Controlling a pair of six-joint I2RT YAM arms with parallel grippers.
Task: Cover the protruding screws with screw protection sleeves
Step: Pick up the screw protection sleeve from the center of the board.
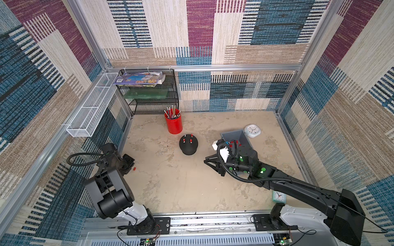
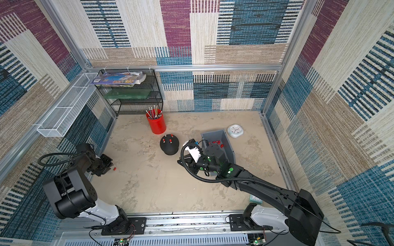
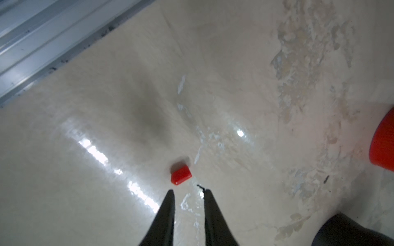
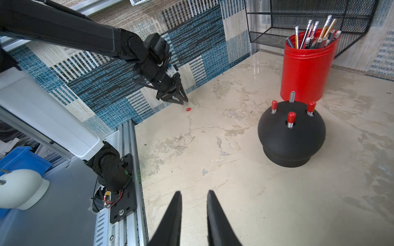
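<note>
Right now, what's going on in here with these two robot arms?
The arms are fitting red sleeves onto studs on the black dome base. Three capped studs are done; one bare stud is left. A loose sleeve lies on the table just ahead of the left gripper, jaws parted and empty. The right gripper hangs open and empty beside the grey bin of spare sleeves.

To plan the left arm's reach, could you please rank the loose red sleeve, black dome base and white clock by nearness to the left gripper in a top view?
1. loose red sleeve, right beside the left gripper
2. black dome base, mid-table
3. white clock, far right
</note>
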